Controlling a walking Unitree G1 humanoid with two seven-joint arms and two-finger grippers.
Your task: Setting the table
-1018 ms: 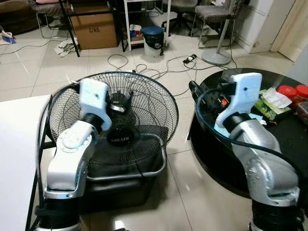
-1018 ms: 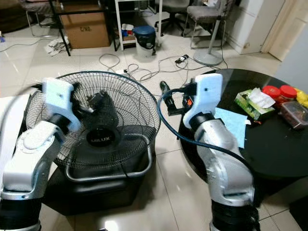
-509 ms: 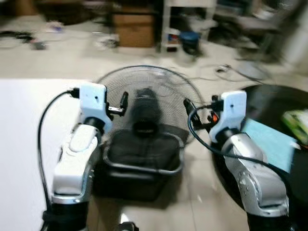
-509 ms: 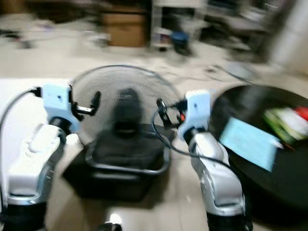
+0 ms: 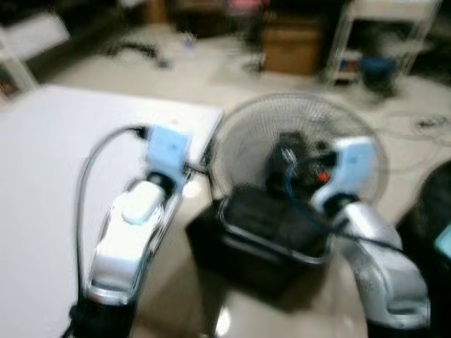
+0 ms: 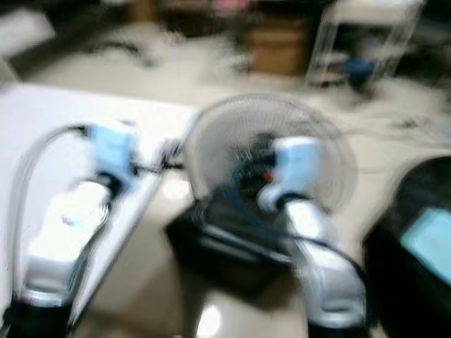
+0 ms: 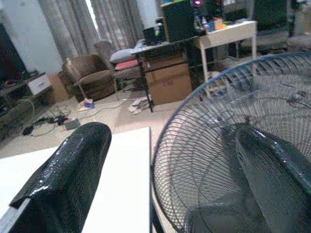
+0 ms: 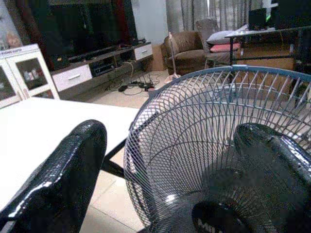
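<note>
The eye views are blurred by motion. A white table [image 5: 49,183] takes up the left side, and its top [image 7: 121,194] also lies below my left gripper in the left wrist view. My left gripper [image 7: 170,141] is held out at the table's corner, open and holding nothing. My right gripper [image 8: 170,131] is open too, with nothing between its fingers, and points at a floor fan [image 5: 296,141]. A black round table [image 5: 433,211] with a light blue cloth [image 6: 430,236] on it sits at the right edge.
The fan's wire cage [image 8: 204,145] stands on a black box [image 5: 246,239] on the tiled floor between the two tables, close in front of both grippers. A brown armchair [image 7: 90,75], a cardboard box [image 7: 167,80] and a TV cabinet [image 8: 73,75] stand further back.
The camera has swung to the left: the white table now covers much of the left, and the fan and the black table have slid right. Both arms have moved sideways, the right one also slightly down.
</note>
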